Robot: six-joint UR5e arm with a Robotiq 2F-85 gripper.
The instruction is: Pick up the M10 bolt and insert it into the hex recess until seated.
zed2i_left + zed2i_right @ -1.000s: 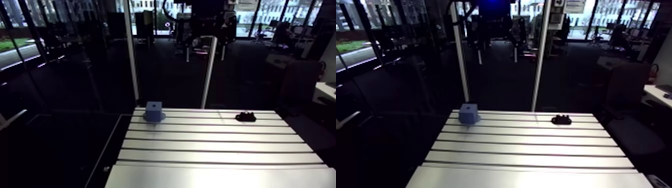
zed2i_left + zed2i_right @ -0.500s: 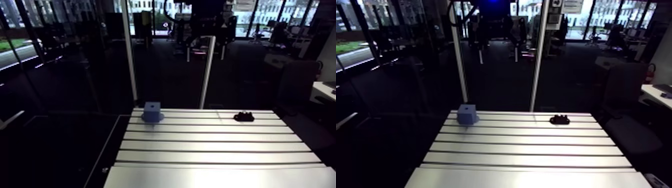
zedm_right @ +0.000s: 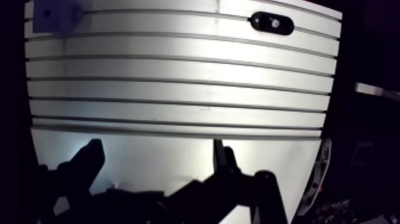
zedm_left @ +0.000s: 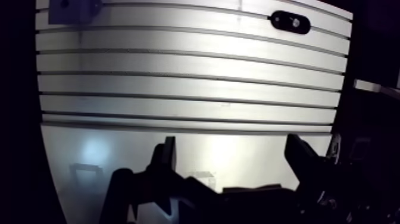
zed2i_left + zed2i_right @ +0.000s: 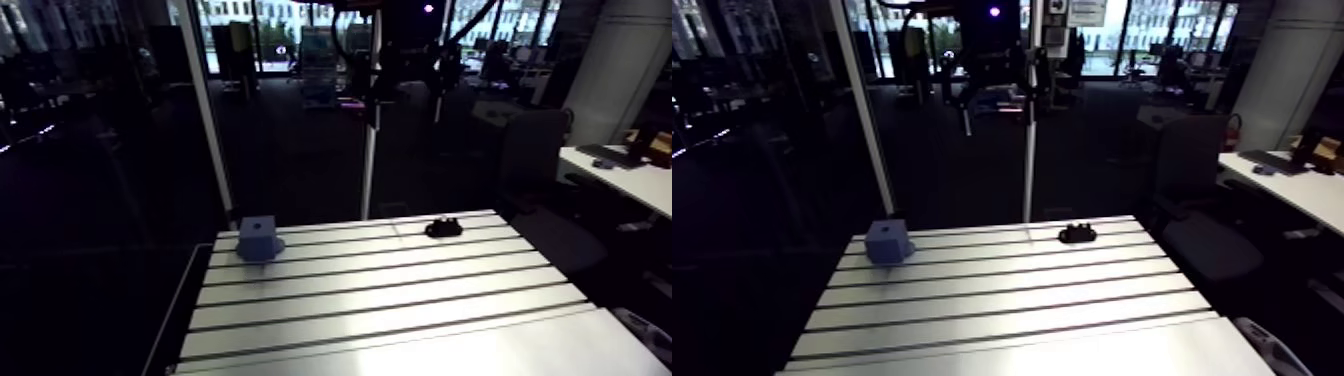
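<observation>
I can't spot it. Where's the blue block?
In the arm view, the blue block sits at the far left corner of the table, apart from the black part along the same far edge.

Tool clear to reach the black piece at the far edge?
Probably yes: the tool is open and empty, only table lies between it and the black piece; blue block well aside.

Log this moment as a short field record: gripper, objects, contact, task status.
gripper: open, empty, above the near plain strip of the table
blue block: at one far corner, dark hole in its top
black part: at the other far corner, oval, pale spot in its middle; bolt itself not clearly made out
contact: gripper apart from both
status: nothing picked up yet
</observation>
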